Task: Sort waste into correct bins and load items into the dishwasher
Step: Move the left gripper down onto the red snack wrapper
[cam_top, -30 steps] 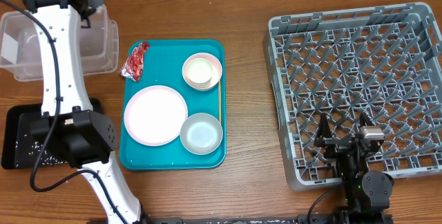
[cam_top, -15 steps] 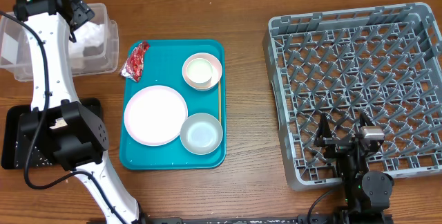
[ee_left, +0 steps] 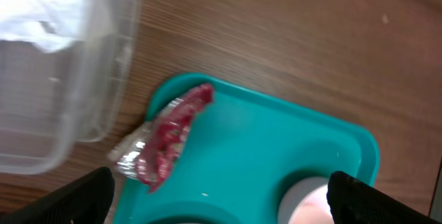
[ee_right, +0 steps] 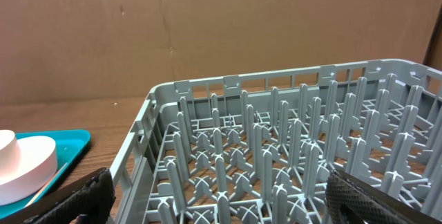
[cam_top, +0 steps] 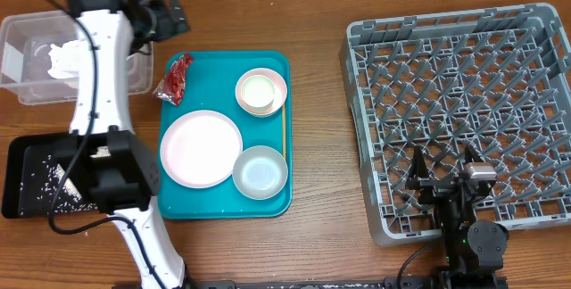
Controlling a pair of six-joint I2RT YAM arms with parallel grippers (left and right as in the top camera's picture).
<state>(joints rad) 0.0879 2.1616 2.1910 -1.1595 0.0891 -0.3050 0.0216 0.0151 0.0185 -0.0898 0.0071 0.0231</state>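
Hanging wide open and empty, the right gripper [cam_top: 442, 158] sits over the near edge of the rack [cam_top: 535, 21]. Farther off, the red wrapper [ee_left: 169, 137] lies at the teal tray's [cam_top: 223, 66] far left corner, near the left gripper [cam_top: 168, 14], also spread wide. Beyond, what looks like a napkin [cam_top: 64, 60] rests in the clear tub [cam_top: 18, 93].

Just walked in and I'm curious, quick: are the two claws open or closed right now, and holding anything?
Left gripper: open, holding nothing.
Right gripper: open, holding nothing.
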